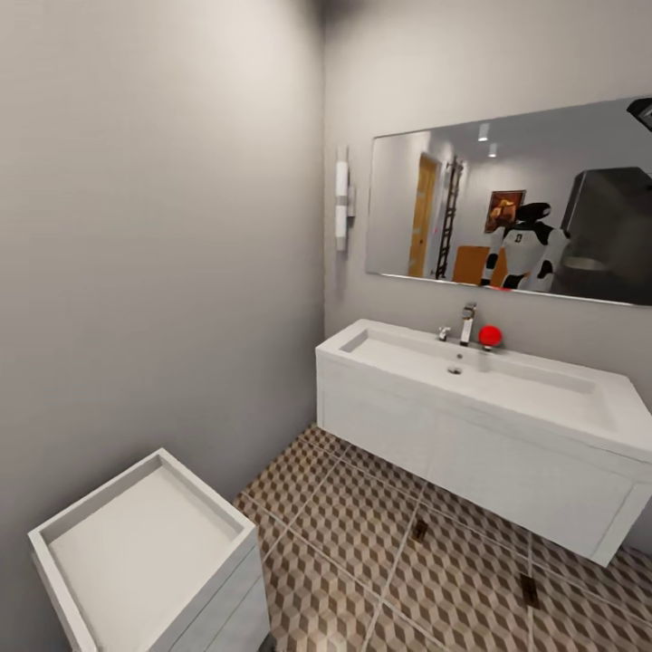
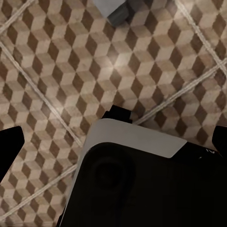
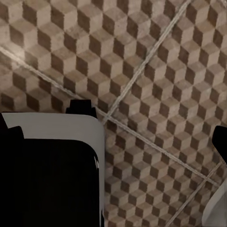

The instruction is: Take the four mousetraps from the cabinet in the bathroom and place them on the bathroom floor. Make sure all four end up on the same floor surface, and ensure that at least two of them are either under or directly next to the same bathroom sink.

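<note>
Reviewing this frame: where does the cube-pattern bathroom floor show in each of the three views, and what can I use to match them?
Head view: the bathroom floor takes the lower middle and right, running under the white sink.
Left wrist view: it lies across the upper part and sides, beyond the robot's white-and-black body.
Right wrist view: it lies across the top and right side.
Shared landmark: the thin pale grout lines crossing the brown-beige cubes.

The bathroom floor (image 1: 362, 534) of large square tiles, printed with brown and beige cubes and edged by thin pale grout lines, is stretching out beneath the wall-hung white sink. Two tiny dark brown flat mousetraps (image 1: 419, 531) (image 1: 529, 590) are lying flat on it, well apart, just below the sink's front edge.
</note>
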{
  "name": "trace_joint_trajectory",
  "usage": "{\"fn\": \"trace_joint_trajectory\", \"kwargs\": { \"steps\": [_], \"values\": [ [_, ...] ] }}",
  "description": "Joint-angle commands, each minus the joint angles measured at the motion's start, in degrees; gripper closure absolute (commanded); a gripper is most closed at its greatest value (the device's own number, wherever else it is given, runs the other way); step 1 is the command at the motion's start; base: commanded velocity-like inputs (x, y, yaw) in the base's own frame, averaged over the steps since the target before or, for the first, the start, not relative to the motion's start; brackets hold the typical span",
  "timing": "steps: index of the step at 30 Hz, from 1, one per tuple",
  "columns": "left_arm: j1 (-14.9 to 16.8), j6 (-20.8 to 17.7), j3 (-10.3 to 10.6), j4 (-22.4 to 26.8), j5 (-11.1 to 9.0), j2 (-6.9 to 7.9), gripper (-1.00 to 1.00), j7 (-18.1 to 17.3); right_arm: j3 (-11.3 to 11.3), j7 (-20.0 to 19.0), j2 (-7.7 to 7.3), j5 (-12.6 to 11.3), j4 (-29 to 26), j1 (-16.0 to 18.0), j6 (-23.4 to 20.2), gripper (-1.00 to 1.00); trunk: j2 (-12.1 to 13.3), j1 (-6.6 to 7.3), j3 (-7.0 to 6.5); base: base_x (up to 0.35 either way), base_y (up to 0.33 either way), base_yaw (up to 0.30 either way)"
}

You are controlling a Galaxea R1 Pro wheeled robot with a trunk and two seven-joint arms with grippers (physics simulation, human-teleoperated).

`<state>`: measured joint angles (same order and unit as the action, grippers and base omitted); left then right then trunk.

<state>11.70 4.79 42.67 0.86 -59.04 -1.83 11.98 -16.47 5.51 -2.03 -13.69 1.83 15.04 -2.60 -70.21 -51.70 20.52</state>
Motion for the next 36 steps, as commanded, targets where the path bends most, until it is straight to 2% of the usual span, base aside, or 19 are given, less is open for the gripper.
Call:
{"fn": "trace_joint_trajectory", "kwargs": {
  "steps": [1, 23, 36],
  "values": [
    [0.0, 0.13, 0.48, 0.02, -0.45, -0.02, -1.0, 0.24, -0.49, 0.12, 0.01, -0.46, 0.02, 0.03, -0.15, -1.0, -0.04, 0.0, 0.06, 0.0, 0.0, 0.288],
    [-0.1, 0.28, 0.48, 0.02, -0.46, -0.02, -1.0, 0.24, -0.49, 0.32, -0.06, -0.54, -0.02, -0.01, -0.04, -1.0, -0.04, 0.0, 0.06, 0.0, 0.0, 0.286],
    [-0.1, 0.26, 0.48, 0.02, -0.46, -0.02, -1.0, 0.24, -0.49, 0.44, -0.07, -0.47, -0.04, -0.01, -0.33, -1.0, -0.04, 0.0, 0.06, 0.0, 0.0, 0.081]
  ]
}}
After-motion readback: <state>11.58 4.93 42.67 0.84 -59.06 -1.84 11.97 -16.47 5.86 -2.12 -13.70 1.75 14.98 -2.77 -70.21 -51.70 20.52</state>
